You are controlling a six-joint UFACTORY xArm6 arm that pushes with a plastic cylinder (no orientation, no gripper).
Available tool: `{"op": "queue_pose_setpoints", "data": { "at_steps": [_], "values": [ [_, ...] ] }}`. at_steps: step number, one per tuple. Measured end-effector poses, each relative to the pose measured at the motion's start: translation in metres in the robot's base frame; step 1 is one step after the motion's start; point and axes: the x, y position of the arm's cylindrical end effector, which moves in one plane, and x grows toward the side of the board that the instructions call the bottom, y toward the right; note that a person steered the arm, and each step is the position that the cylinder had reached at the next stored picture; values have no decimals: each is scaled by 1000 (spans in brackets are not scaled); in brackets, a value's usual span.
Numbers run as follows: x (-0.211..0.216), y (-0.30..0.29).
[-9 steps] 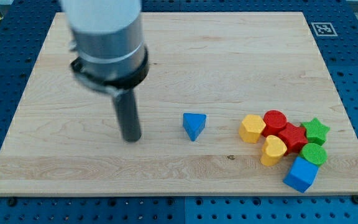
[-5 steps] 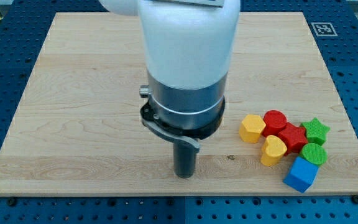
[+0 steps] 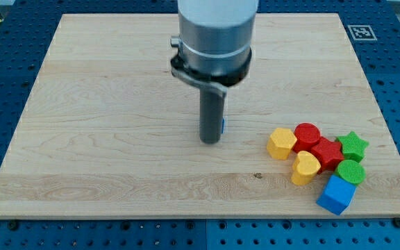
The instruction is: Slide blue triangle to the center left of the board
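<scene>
My tip [image 3: 210,141] rests on the wooden board [image 3: 103,104] a little right of the middle. The blue triangle [image 3: 223,126] is almost wholly hidden behind the rod; only a thin blue sliver shows at the rod's right edge, just above the tip. The tip stands directly in front of it, on its bottom-left side, and I cannot tell whether they touch.
A cluster of blocks lies at the view's lower right: a yellow hexagon [image 3: 282,143], a red cylinder [image 3: 307,133], a red star [image 3: 327,152], a yellow heart [image 3: 305,167], a green star [image 3: 353,145], a green cylinder [image 3: 351,171] and a blue cube [image 3: 337,194].
The rod swept from the left of the blue triangle to below it near the bottom edge, then moved up. It now stands over the triangle and hides it.
</scene>
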Motion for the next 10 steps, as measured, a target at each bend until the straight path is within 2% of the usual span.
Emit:
{"op": "queue_pose_setpoints", "data": {
  "at_steps": [1, 3, 4, 5, 6, 8, 9, 10],
  "values": [
    [-2, -20],
    [58, -42],
    [30, 23],
    [15, 24],
    [-19, 14],
    [-48, -27],
    [-46, -20],
    [-48, 27]
  ]
}}
